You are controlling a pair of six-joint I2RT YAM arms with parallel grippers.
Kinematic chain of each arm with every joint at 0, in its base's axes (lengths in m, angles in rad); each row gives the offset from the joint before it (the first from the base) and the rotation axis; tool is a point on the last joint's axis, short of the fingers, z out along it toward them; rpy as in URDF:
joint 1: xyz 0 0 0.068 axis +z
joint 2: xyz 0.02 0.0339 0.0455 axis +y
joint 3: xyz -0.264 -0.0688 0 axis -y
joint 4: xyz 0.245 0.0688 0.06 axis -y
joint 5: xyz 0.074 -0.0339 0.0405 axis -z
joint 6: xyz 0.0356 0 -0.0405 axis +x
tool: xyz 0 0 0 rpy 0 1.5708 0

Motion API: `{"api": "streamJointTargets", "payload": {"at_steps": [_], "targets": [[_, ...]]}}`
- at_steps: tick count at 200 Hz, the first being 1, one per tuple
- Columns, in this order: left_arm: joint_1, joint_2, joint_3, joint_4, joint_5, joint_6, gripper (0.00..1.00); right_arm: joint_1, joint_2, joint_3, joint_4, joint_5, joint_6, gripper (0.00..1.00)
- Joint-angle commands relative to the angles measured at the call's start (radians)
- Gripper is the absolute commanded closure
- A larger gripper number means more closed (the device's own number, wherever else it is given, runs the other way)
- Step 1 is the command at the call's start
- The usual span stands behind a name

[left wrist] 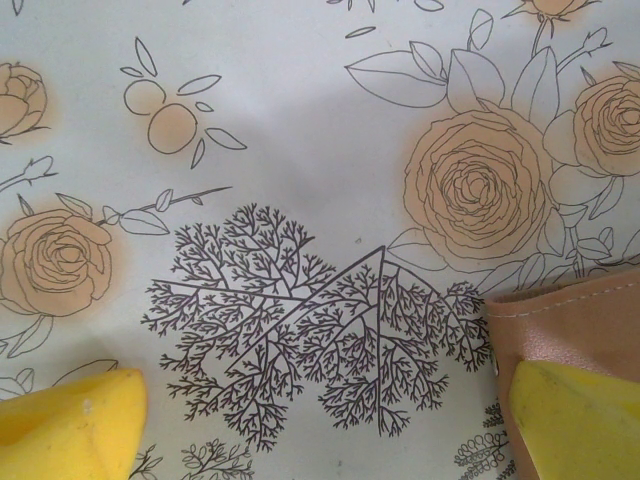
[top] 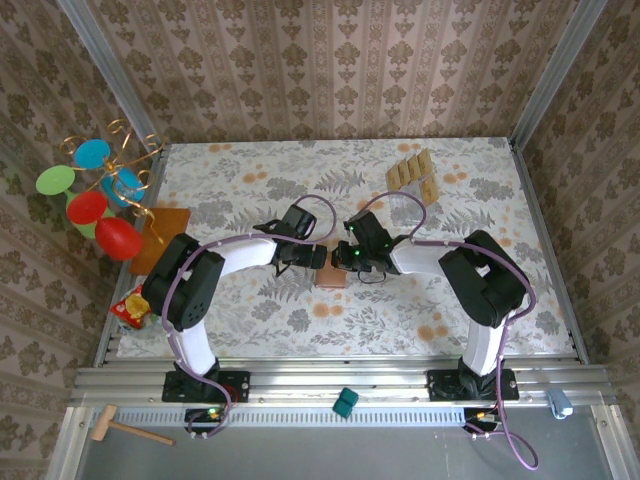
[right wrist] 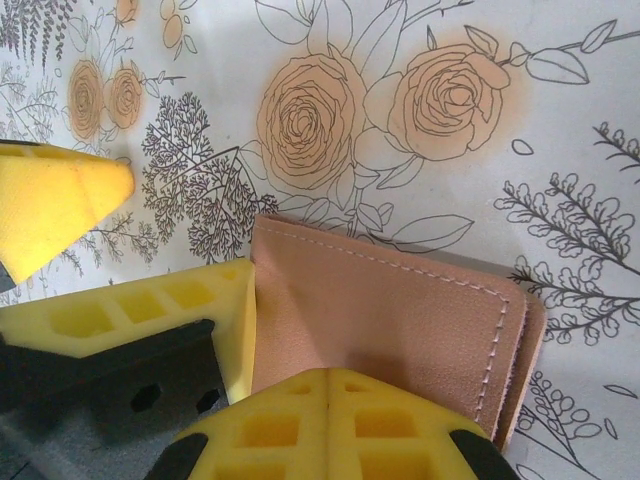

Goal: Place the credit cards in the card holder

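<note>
At the right gripper (right wrist: 255, 385): jaws pressed narrow, pinching one corner of the card holder (right wrist: 390, 320). Salmon-brown, folded shut, flat on the surface, with pale stitching along the edge far from the fingers.

Just beside, to the left of this gripper: the left gripper (left wrist: 320, 430), spread wide, holding nothing. One yellow fingertip (left wrist: 575, 420) in front of the edge of the same card holder, the other above bare cloth.

Under both: a white tablecloth (left wrist: 300, 130), smooth, printed with orange roses, small oranges and dark fern branches in thin line.

Farther out, well beyond the right gripper and to its right, near the back edge of the table: the credit cards (top: 412, 172), tan, close together in a slanted group, well apart from the card holder.

Far to the left of the left gripper: an orange-brown mat (top: 160, 238) and a wire toy (top: 95, 195) with coloured discs, at the table edge.

Behind the arm bases, past the metal rail (top: 330, 380): a wooden mallet (top: 125, 428) and a small teal block (top: 345, 403).

All around: walls (top: 320, 70) in brown patterned wallpaper, with metal posts in the back corners.
</note>
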Motion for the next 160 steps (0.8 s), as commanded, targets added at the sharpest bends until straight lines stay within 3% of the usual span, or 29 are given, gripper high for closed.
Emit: {"api": "streamJointTargets", "payload": {"at_steps": [1,67,160], "targets": [[-0.019,0.078,-0.029,-0.007,0.042,-0.003,0.05,0.028,0.009,-0.047,-0.050,0.042,0.005,1.00],[-0.019,0.081,-0.024,-0.013,0.042,-0.002,0.05,0.078,-0.031,-0.129,-0.049,0.149,-0.023,1.00],[-0.020,0.081,-0.022,-0.018,0.035,-0.005,0.05,0.187,0.008,-0.280,0.086,0.339,-0.056,1.00]]}}
